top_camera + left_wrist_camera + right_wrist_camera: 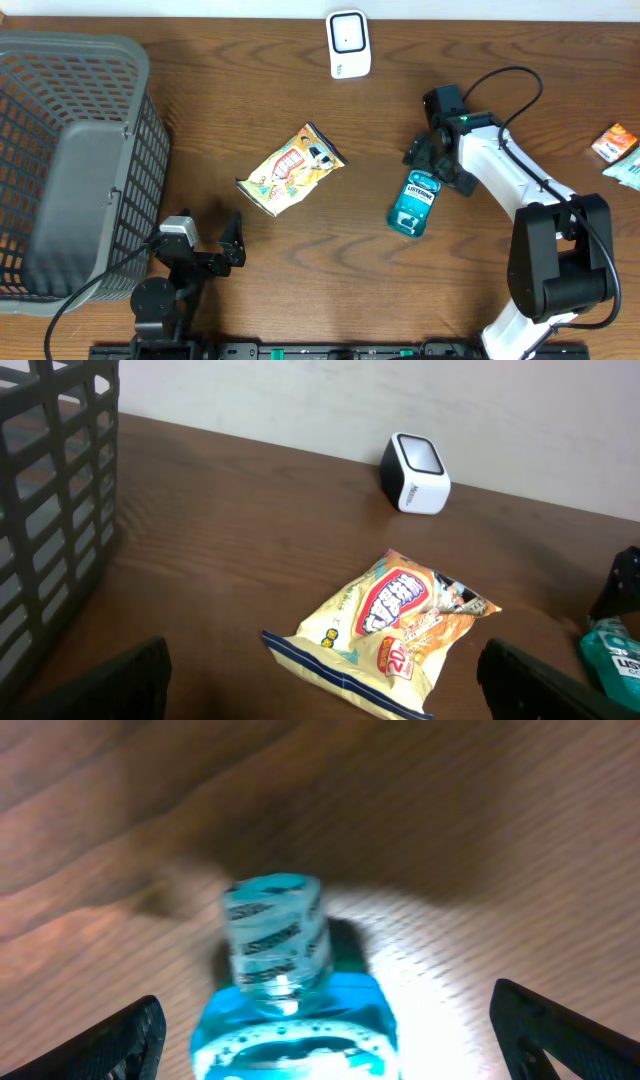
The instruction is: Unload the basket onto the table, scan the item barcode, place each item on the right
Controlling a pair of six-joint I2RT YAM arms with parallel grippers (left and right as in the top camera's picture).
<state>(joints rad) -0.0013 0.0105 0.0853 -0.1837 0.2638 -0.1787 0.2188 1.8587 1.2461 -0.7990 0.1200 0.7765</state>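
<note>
Your right gripper [438, 166] gapes wide over the bottle [414, 205] cap, gripping nothing; your left gripper [233, 245] gapes empty near the tabletop's front edge.

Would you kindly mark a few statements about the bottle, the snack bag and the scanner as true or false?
1. The mouthwash bottle lies flat on the table. True.
2. The snack bag is inside the basket. False: it lies on the table, right of the basket.
3. The jaws of the right arm grip the bottle. False: they stand open either side of its cap, holding nothing.
4. The white scanner stands near the table's far edge. True.
</note>
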